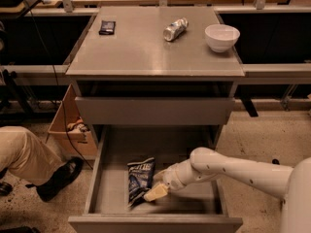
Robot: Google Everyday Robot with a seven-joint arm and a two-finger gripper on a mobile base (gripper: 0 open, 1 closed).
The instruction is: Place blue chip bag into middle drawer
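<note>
The blue chip bag [140,178] lies flat on the floor of the open middle drawer [194,200], left of its centre, with white lettering facing up. My gripper [156,191] reaches in from the right on a white arm [233,171]. It sits low in the drawer at the bag's lower right edge, touching or nearly touching it. The drawer is pulled far out, with its plain front [155,224] at the bottom of the view.
Above is a closed grey drawer front [155,110]. The cabinet top [146,57] holds a small black flat object [107,27], a crushed silver can [175,29] and a white bowl [222,37]. A person's leg and shoe [34,161] and a cardboard box [68,130] are at the left.
</note>
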